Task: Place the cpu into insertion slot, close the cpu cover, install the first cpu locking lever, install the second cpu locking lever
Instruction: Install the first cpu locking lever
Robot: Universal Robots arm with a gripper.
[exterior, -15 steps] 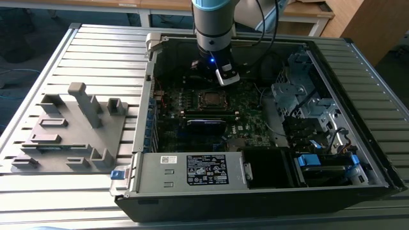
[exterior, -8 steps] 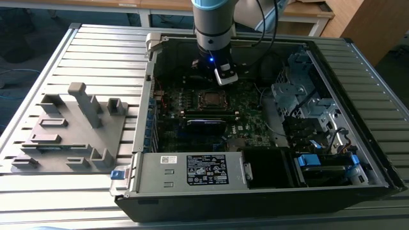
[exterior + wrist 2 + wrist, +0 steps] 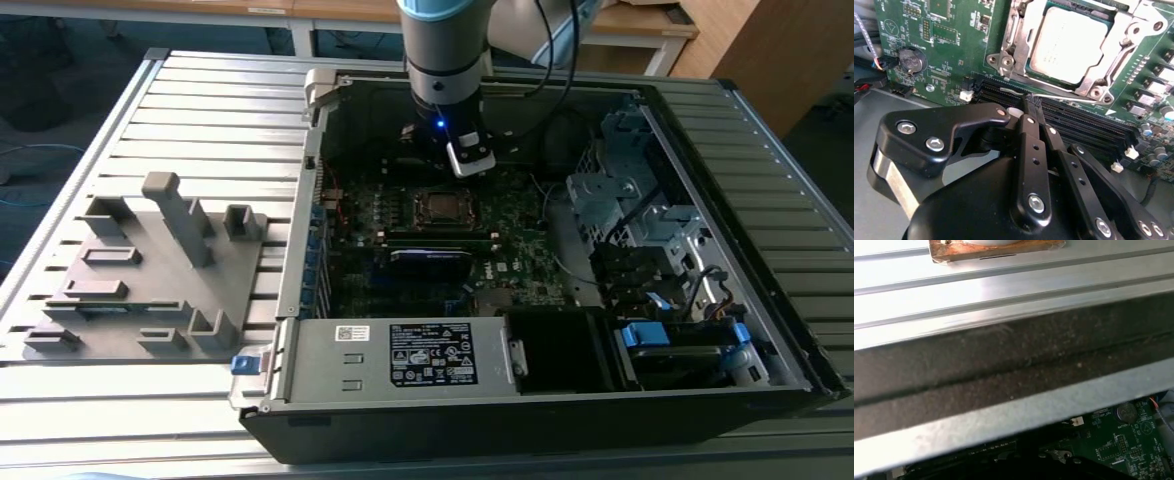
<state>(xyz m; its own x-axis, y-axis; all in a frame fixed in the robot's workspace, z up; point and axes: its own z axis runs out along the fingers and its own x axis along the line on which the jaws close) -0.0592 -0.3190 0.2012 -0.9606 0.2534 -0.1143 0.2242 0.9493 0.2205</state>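
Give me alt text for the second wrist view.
A silver-topped cpu sits in its socket on a green motherboard, framed by the metal cpu cover. The black gripper, jaws closed together and empty, fills the foreground near black memory slots.

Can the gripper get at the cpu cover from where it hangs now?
Probably yes. The gripper, its jaws closed together and holding nothing, sits just beside the socket; the cpu cover lies flat around the cpu. Nothing stands between them in the second wrist view, and the open case leaves the way free from above.
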